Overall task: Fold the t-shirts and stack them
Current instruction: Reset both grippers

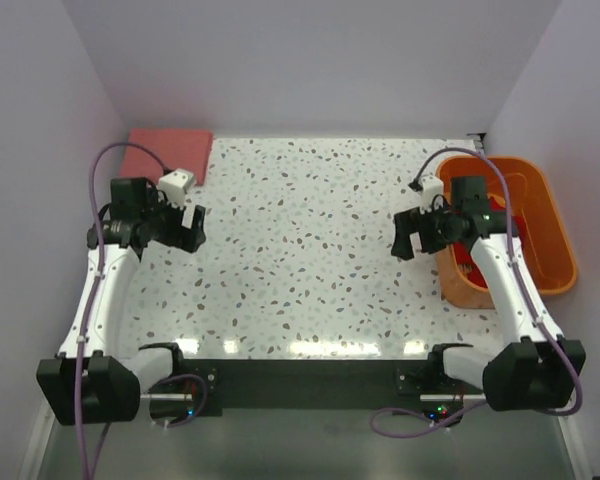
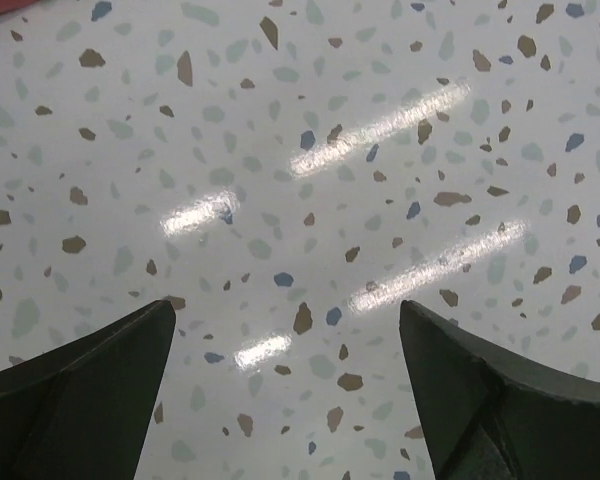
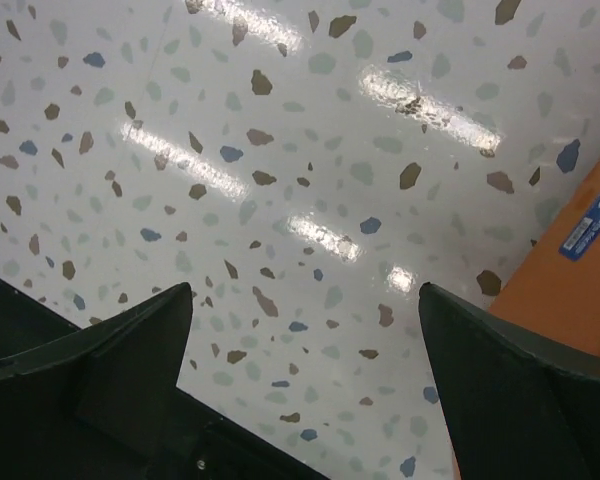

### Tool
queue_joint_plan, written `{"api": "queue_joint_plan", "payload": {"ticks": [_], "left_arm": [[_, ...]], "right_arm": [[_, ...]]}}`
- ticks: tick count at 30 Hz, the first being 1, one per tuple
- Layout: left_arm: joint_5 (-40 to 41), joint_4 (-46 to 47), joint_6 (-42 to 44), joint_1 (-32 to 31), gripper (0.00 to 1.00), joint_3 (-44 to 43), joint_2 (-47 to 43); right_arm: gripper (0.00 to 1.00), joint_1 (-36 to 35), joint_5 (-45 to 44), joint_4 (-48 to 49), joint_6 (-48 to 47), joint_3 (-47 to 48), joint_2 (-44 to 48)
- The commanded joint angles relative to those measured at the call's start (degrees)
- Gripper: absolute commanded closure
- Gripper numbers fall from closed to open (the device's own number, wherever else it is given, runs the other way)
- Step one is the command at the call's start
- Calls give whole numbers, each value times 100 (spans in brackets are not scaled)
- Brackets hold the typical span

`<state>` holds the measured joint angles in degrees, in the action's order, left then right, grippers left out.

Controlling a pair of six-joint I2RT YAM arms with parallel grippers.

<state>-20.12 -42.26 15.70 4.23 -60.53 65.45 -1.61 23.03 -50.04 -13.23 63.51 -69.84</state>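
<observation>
Lab booth: white walls (image 1: 310, 60), terrazzo table (image 1: 310, 260).

The table (image 1: 300, 250) had a smooth, glossy top with a pale, speckled, stone-like finish, and bright streaks of light were mirrored in it. At its far left corner the folded cloth (image 1: 168, 155) looked soft and matt, while the bin (image 1: 558, 225) along the right edge was smooth orange plastic with a slight sheen. The left gripper (image 2: 287, 305) and right gripper (image 3: 305, 290) had fingers of matt black plastic.
</observation>
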Motion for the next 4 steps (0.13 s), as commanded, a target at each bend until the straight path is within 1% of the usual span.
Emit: {"api": "queue_joint_plan", "payload": {"ticks": [1, 4], "left_arm": [[-18, -89, 196, 34, 0, 243, -620], [-27, -116, 153, 34, 0, 349, -919]], "right_arm": [[1, -6, -237, 74, -276, -372, 724], [1, -6, -211, -14, -285, -532, 1007]]}}
